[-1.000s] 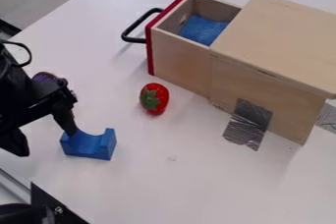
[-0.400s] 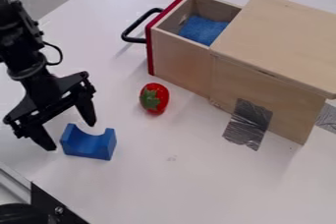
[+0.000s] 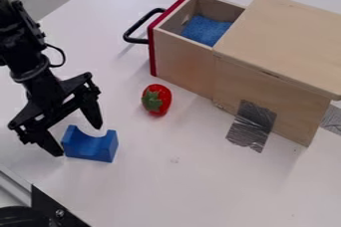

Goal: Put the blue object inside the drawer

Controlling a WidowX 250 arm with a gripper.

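Notched blue block (image 3: 90, 151) sits on the table, notch up, just right of and below the black two-finger gripper (image 3: 78, 141) in view. Claw open, nothing held; one fingertip by the block's left end (touching or not, can't tell), the other above the notch in view. Block's long axis runs roughly left to right, tipping down rightward; fingertip line slants up rightward, so oblique to it. Likely needs a small shift right, maybe a wrist turn, before closing; could nudge the end instead.

Vs 0.4 s ago: claw slightly right and lower, block unmoved. Farther off, red toy strawberry with green top (image 3: 156, 100), same spot. Beyond it, red-fronted wooden drawer (image 3: 180, 56), pulled out as before, blue soft-looking piece (image 3: 205, 30) inside.
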